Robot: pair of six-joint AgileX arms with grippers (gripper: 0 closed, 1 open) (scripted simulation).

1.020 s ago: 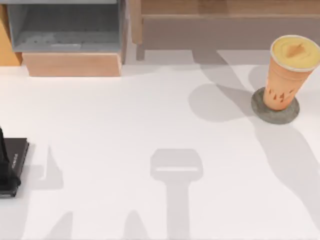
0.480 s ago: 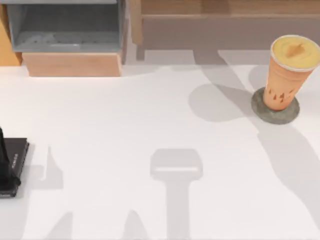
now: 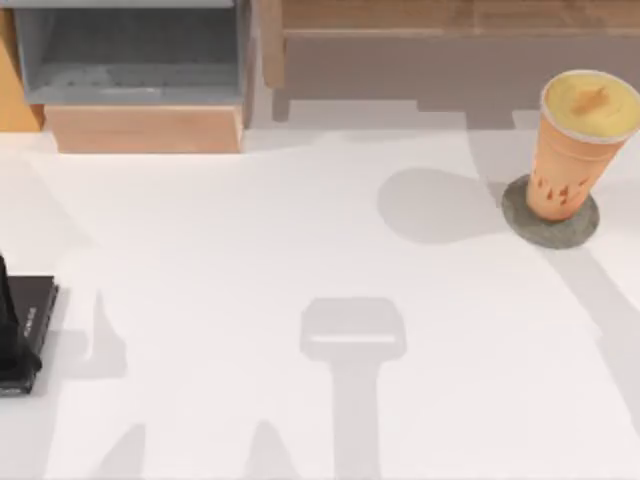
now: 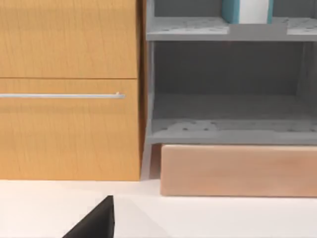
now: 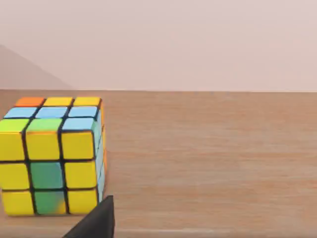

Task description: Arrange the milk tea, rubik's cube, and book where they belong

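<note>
The milk tea (image 3: 578, 140), a tall orange cup with a creamy top, stands upright on a grey round coaster (image 3: 550, 225) at the table's right. The rubik's cube (image 5: 52, 156), with mostly yellow and green squares facing me, rests on a brown wooden surface (image 5: 213, 158) in the right wrist view. A dark corner of my right gripper (image 5: 96, 222) shows just short of the cube, apart from it. The book (image 4: 246, 11), teal with a white edge, stands on the upper grey shelf of the cabinet. A dark corner of my left gripper (image 4: 96, 222) hangs low in front of that cabinet.
A wooden cabinet (image 3: 140, 128) with grey shelves (image 4: 228, 130) and a drawer front (image 4: 69, 94) stands at the back left. A wooden shelf (image 3: 450, 20) runs along the back right. A black flat slab (image 3: 28, 325) lies at the table's left edge.
The arm shadows on the table have shifted: the right one has narrowed and slid rightward, and a new one falls across the back left. The cup and slab have not moved.
</note>
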